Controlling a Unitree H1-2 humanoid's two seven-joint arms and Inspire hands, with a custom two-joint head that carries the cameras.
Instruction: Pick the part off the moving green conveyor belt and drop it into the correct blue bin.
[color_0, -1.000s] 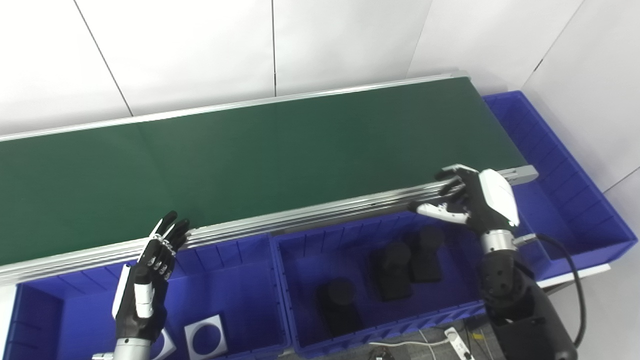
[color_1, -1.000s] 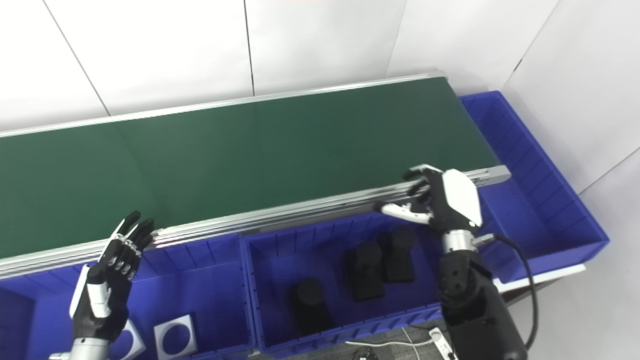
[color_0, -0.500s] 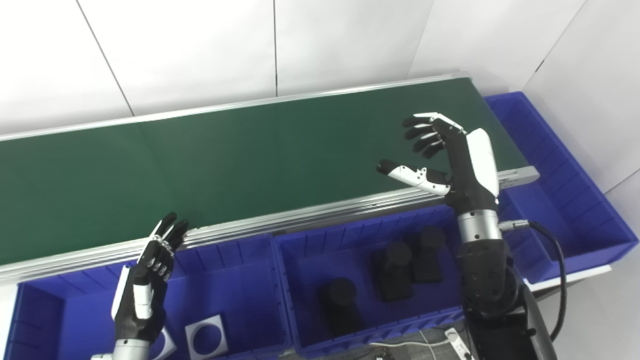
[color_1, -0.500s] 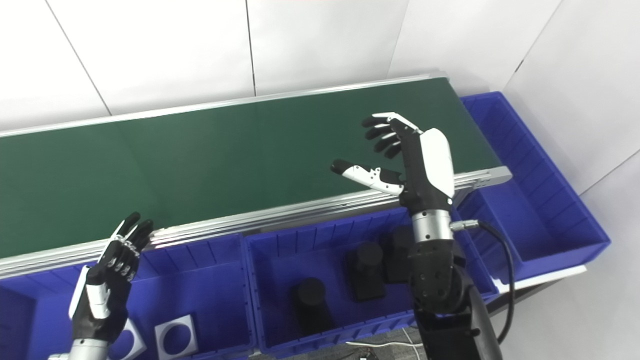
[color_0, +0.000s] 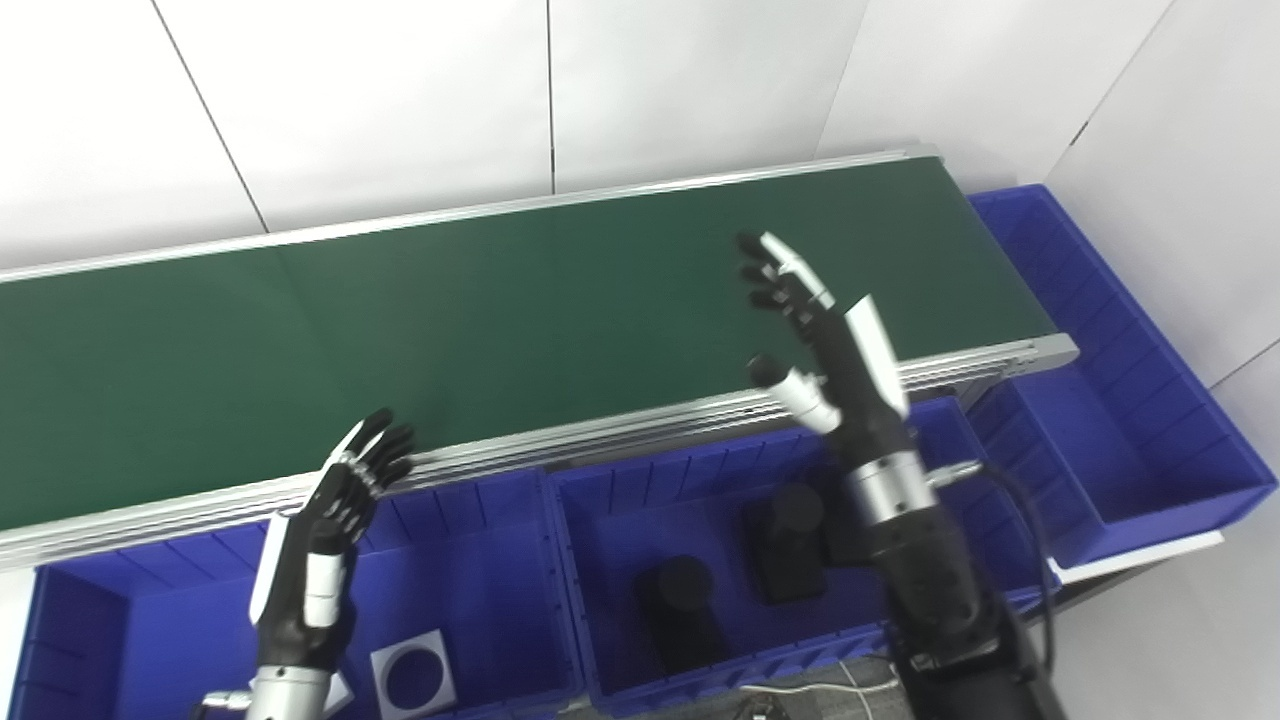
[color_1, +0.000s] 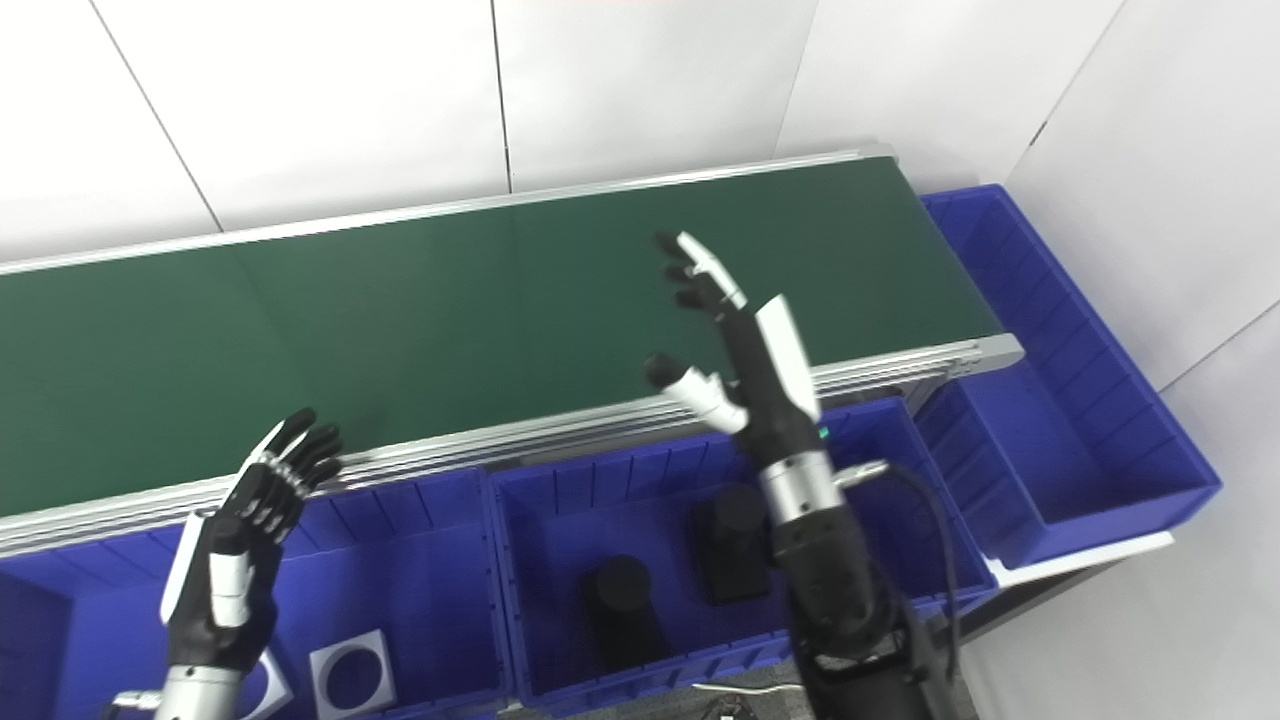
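The green conveyor belt (color_0: 520, 310) runs across the middle and carries no part in view. My right hand (color_0: 825, 345) is raised over the belt's near edge, open, fingers spread and holding nothing. My left hand (color_0: 325, 540) hovers open above the left blue bin (color_0: 470, 500), just in front of the belt's rail. The middle blue bin (color_0: 610, 490) holds black cylindrical parts (color_0: 680, 610), one partly hidden behind my right forearm. Two white square plates with round holes (color_0: 412, 675) lie in the left bin.
A third blue bin (color_0: 1130, 400) stands at the belt's right end. The aluminium rail (color_0: 600, 435) runs between the belt and the bins. White wall panels rise behind the belt. A power strip and cables lie on the floor at the bottom edge.
My right hand rose from the rail at the belt's right end, then swung left over the belt. My left hand shifted slightly up and to the right.
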